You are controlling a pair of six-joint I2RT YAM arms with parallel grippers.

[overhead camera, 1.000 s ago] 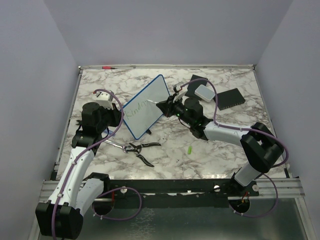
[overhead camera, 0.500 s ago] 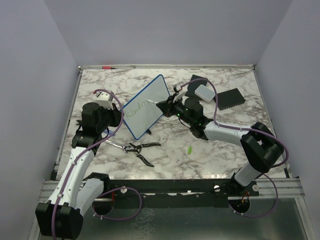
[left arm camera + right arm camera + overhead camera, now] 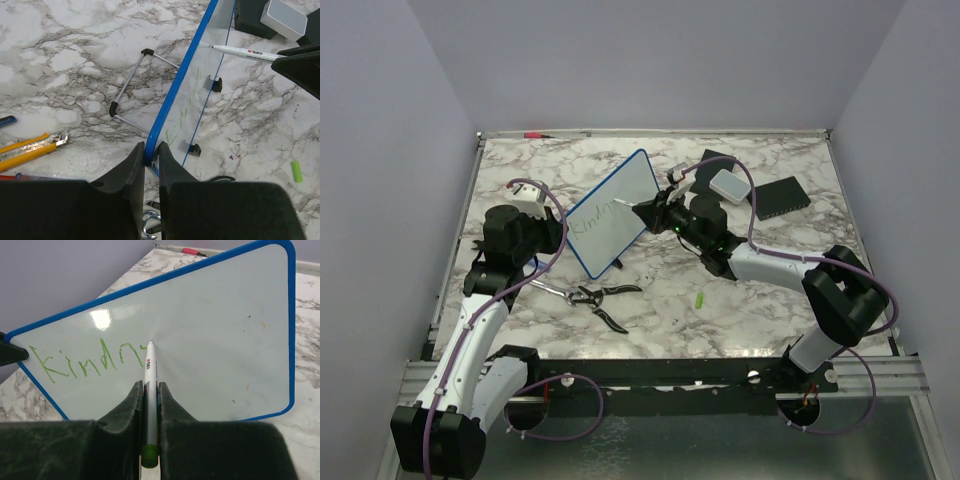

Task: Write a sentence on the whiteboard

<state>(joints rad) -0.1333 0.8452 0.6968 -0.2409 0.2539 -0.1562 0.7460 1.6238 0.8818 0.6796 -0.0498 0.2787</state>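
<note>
Holding the whiteboard (image 3: 612, 213) by its near left corner, my left jaws are squeezing shut on the blue frame, one on each side of it. The board is standing tilted on the desk (image 3: 770, 310), a bit left of the middle, between my two arms. My right jaws are gripping a white marker (image 3: 149, 385) tight, and its tip is touching the white face of the board. The sentence (image 3: 85, 360) is showing in thin green letters on the left part of the board, and I am reading "Kindn" there. The marker tip is sitting right at the end of the last letter.

Pliers (image 3: 600, 297) are lying on the desk just near of the board. A small green cap (image 3: 700, 299) is lying alone to their right. At the far right, a black pad (image 3: 781, 197) and a little white box (image 3: 728, 184) are sitting beyond my right arm. A yellow knife (image 3: 30, 150) is lying to the left of my left jaws.
</note>
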